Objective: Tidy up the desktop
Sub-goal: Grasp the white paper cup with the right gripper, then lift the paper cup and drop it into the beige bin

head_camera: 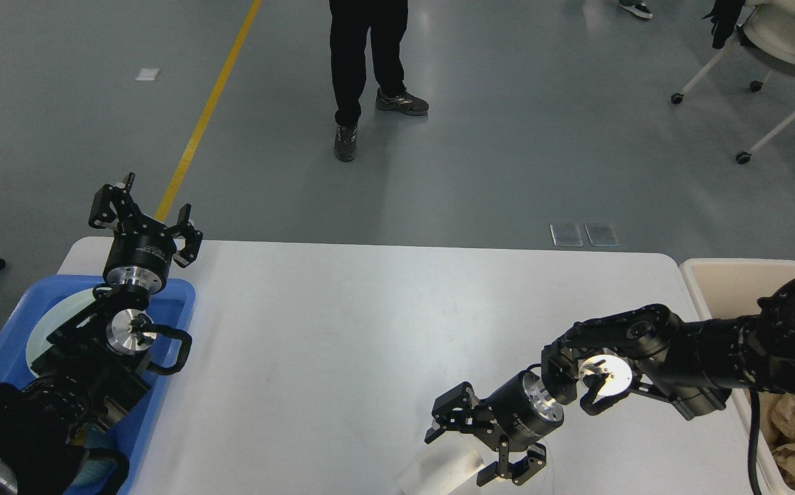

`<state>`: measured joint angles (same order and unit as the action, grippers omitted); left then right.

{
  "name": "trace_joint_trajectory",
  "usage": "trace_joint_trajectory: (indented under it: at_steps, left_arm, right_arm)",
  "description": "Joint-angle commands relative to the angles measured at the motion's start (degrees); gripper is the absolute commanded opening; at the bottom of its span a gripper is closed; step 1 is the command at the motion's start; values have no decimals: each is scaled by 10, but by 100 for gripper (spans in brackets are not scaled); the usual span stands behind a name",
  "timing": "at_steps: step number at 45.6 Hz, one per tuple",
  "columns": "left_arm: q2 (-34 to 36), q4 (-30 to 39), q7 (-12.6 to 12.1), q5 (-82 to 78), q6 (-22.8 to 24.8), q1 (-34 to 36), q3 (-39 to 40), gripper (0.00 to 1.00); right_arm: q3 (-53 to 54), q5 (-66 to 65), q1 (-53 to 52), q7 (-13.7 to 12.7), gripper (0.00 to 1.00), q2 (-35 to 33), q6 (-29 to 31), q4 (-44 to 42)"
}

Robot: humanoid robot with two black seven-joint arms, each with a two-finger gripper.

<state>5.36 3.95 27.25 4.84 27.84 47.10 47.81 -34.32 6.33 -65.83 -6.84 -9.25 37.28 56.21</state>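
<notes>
The white desktop [342, 330] fills the middle of the head view. A white paper cup [438, 471] lies on its side at the front edge. My right gripper [462, 454] hangs open right over the cup, one finger [442, 419] behind it and the other [517, 471] to its right; the cup sits between them, with no visible grip. My left gripper [144, 214] is raised open and empty over the desktop's far left corner, above a blue tray [177, 292].
The blue tray holds a pale green plate [60, 320], mostly hidden by my left arm. A beige bin [720, 278] with crumpled brown paper stands off the right edge. A person's legs [366, 69] and wheeled chairs stand on the floor beyond.
</notes>
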Motion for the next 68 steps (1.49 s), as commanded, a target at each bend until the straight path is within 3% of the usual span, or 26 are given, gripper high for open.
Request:
trace_joint_trajectory:
  at_steps: [1,10,13,15,19,22,24,34,51,60,68]
  left_arm:
    - [0,0,0,0,0,0,0,96]
    - [0,0,0,0,-1,0,0,96]
    - [0,0,0,0,-1,0,0,96]
    - [0,0,0,0,-1,0,0,96]
    - [1,0,0,0,-1,0,0,96]
    - [1,0,0,0,0,0,0,96]
    - [0,0,0,0,0,0,0,96]
    - [0,0,0,0,-1,0,0,96]
    - [0,0,0,0,0,0,0,96]
    - [0,0,0,0,-1,0,0,96]
    - [0,0,0,0,-1,0,0,96]
  right_arm:
    - [5,0,9,0,100,5,-8,-5]
    - [5,0,27,0,100,23,-19,-37]
    - [4,0,32,0,95,27,-27,-42]
    - [2,0,32,0,82,28,-34,-42]
    - [-6,-6,31,-2,37,34,-38,-42]
    - [-8,-8,26,-2,19,39,-37,-41]
    - [-9,-8,23,-3,0,39,-34,-41]
    - [-13,-3,-12,-3,0,25,-32,-36]
    - [-8,-3,-134,-1,0,-97,-28,-27]
    - [-2,-8,-274,0,0,-213,43,-25]
    - [-5,-10,-387,-1,0,-277,86,-27]
